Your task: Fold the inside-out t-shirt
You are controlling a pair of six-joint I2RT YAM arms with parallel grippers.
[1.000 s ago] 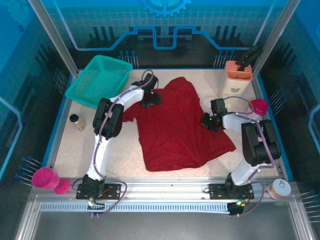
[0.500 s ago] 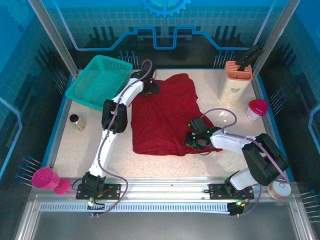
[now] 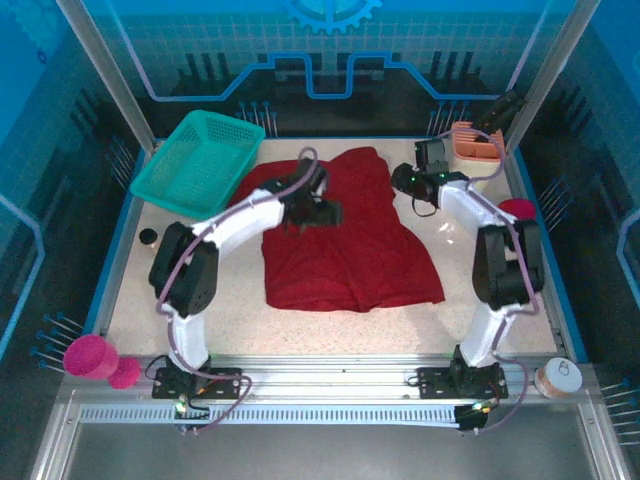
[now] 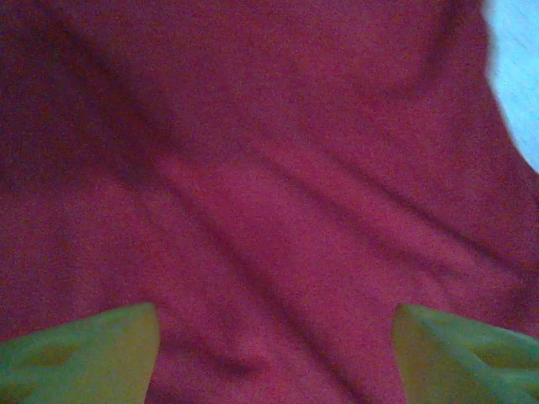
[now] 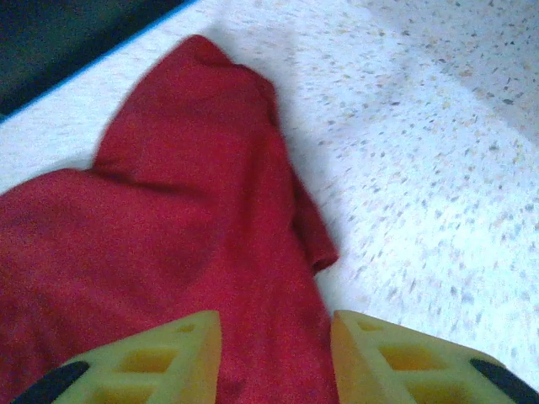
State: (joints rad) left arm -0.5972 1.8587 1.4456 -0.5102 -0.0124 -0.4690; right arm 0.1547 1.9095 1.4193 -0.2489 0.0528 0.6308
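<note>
The inside-out t-shirt (image 3: 345,245) lies in a rumpled dark red patch at the middle of the table. My left gripper (image 3: 324,212) hovers over the shirt's upper left part. In the left wrist view its green fingertips (image 4: 84,353) stand wide apart, open, with only wrinkled red cloth (image 4: 269,168) below the left gripper (image 4: 274,353). My right gripper (image 3: 406,180) is at the shirt's far right edge. In the right wrist view the right gripper (image 5: 274,358) is open, its yellow fingers (image 5: 152,362) straddling the shirt's edge (image 5: 194,219) where it meets the speckled table (image 5: 438,168).
A teal basket (image 3: 198,160) stands at the back left and an orange holder (image 3: 476,146) at the back right. A pink cup (image 3: 517,210) sits behind the right arm. A small dark jar (image 3: 149,237) is at the left edge and a pink object (image 3: 95,357) lies near the front left.
My right gripper has gone from the shirt's near right part to its far right edge and has opened. My left gripper rose from the shirt's upper left edge. The shirt's lower right spreads about as wide as before.
</note>
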